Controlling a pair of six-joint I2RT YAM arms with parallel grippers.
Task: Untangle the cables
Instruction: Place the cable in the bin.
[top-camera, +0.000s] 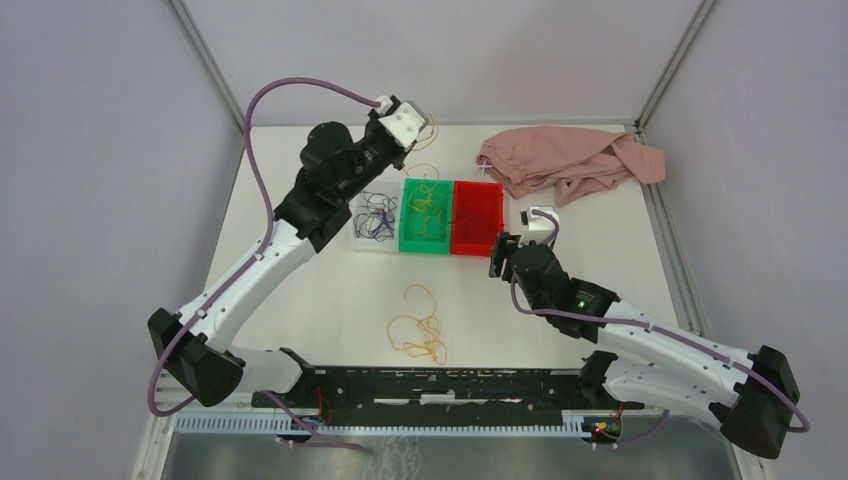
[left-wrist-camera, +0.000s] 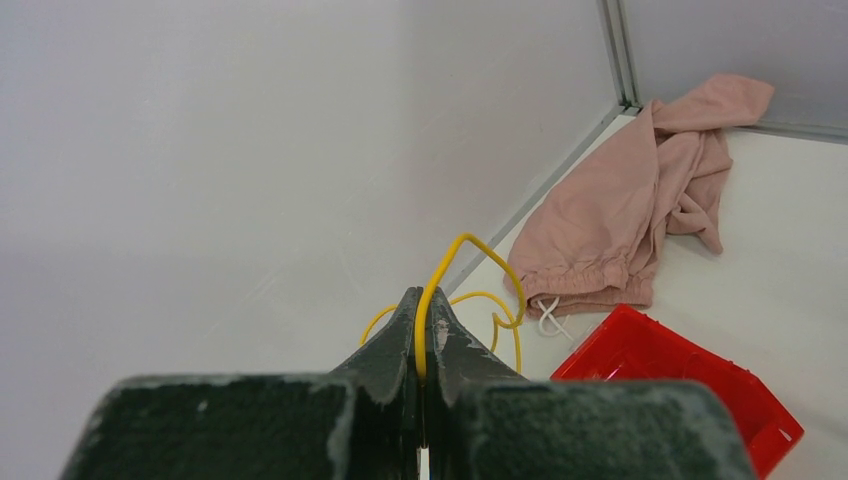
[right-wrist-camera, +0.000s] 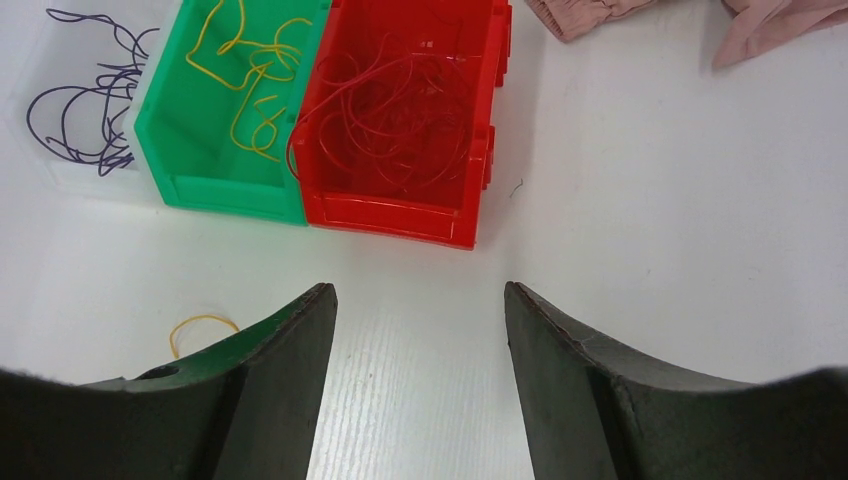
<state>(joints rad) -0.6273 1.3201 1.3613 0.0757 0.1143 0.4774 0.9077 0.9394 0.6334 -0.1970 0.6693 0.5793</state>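
The white desk (top-camera: 330, 300) carries everything. Your left arm reaches near the middle of its far edge, raised above the surface. The left end effector (left-wrist-camera: 422, 315) is pressed together there and pinches one yellow cable (left-wrist-camera: 455, 245), which arches up out of the tips and hangs down behind them.

I judge that this strand belongs in the green bin (top-camera: 425, 248), where other yellow cables (right-wrist-camera: 245, 70) already lie. To do this well, bring the strand over the middle of that bin. Lower it until the hanging end rests inside, and only then let the fingers part. The strand is floppy and will swing, so move slowly.

The pink cloth (top-camera: 565, 160) lies crumpled at the far right corner, apart from your path. The three containers stand in one row, touching side by side. The red bin (top-camera: 474, 250) with red cables (right-wrist-camera: 400, 115) is on the right of the green one. The clear tray (top-camera: 358, 243) with purple cables (right-wrist-camera: 85, 120) is on its left. A swinging tail could fall into either neighbour.

The right end effector (right-wrist-camera: 418, 292) hovers spread wide just before the red bin and holds nothing. It is near enough to catch a loose tail, I think.

A loose bundle of yellow-orange cables (top-camera: 420, 325) waits on the near middle of the desk.
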